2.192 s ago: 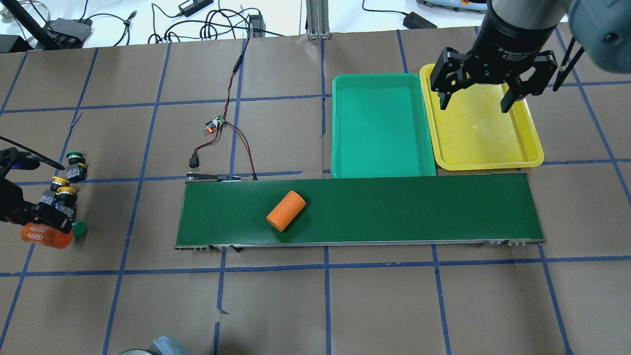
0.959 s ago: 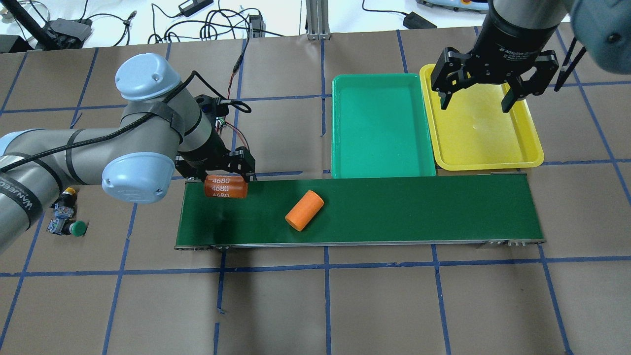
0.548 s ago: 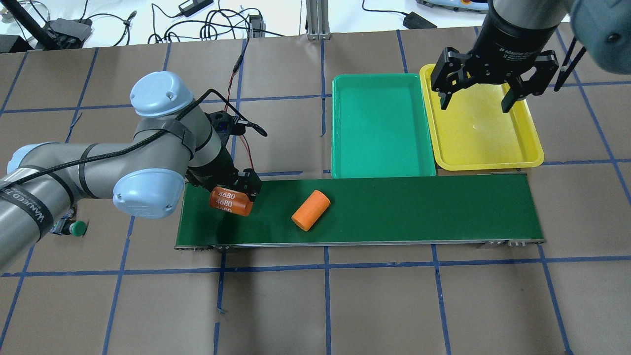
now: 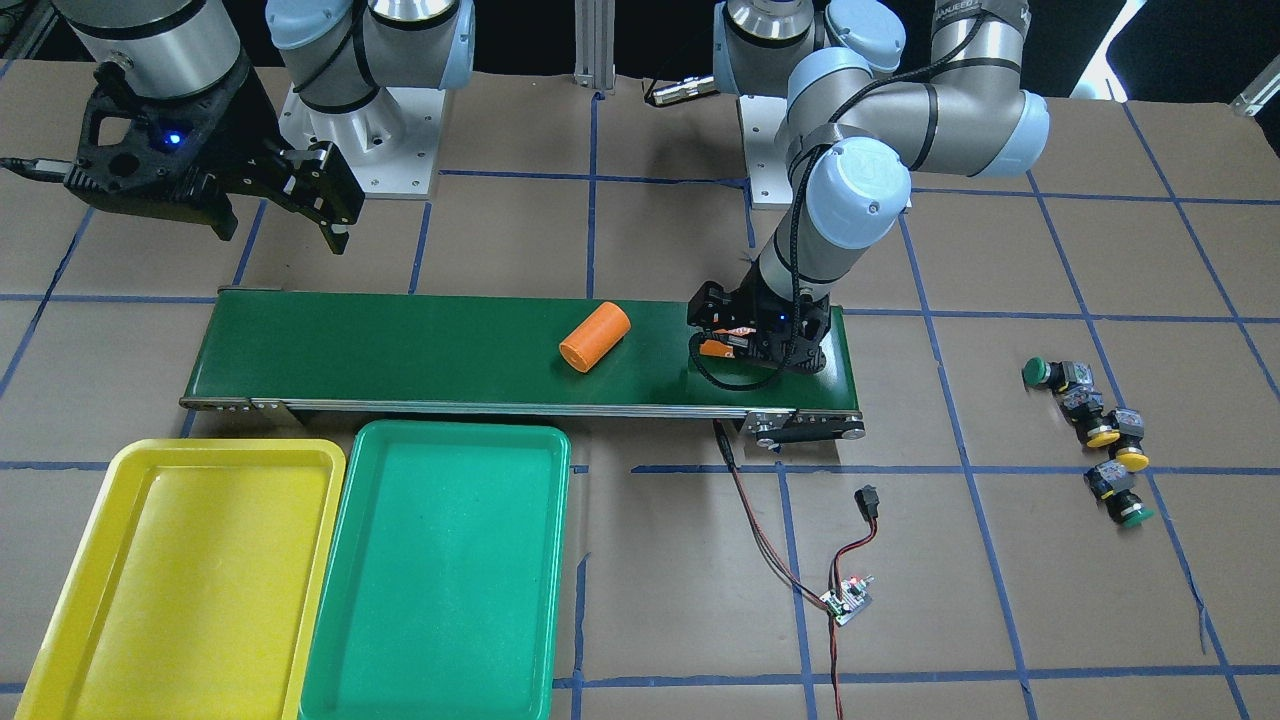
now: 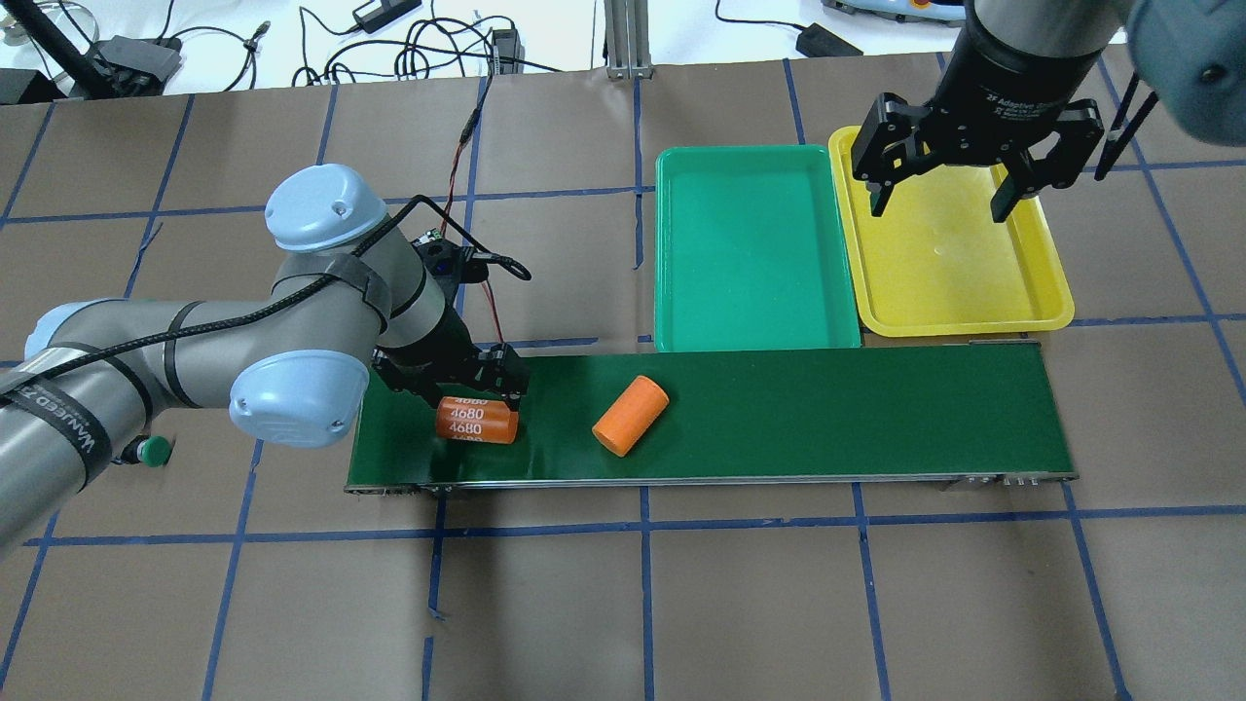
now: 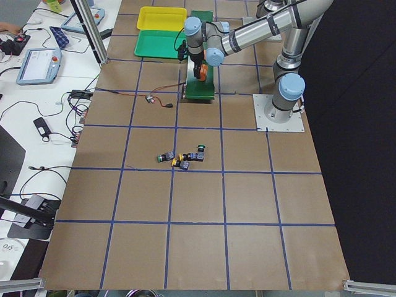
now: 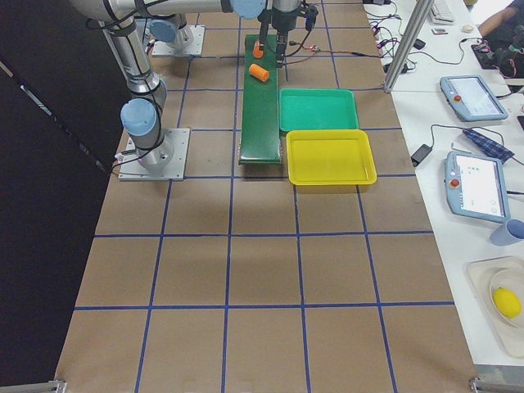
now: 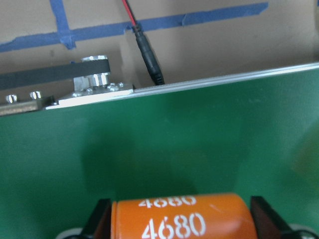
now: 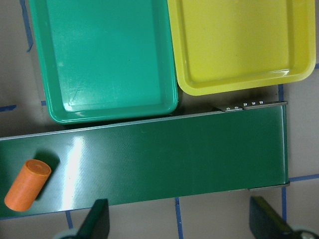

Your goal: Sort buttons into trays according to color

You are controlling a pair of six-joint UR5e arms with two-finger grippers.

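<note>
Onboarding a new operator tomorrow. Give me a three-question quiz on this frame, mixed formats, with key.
1. True or false: the left gripper is shut on a button.
2. What is in the green tray? A) nothing B) a green button C) an orange cylinder
3. Fill in: ___ buttons lie on the table, off the conveyor belt.
Key: 1 false, it holds the orange cylinder marked 4680. 2 A. 3 four.

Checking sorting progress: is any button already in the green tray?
No, the green tray is bare inside, while the four buttons lie clustered on the table.
</note>
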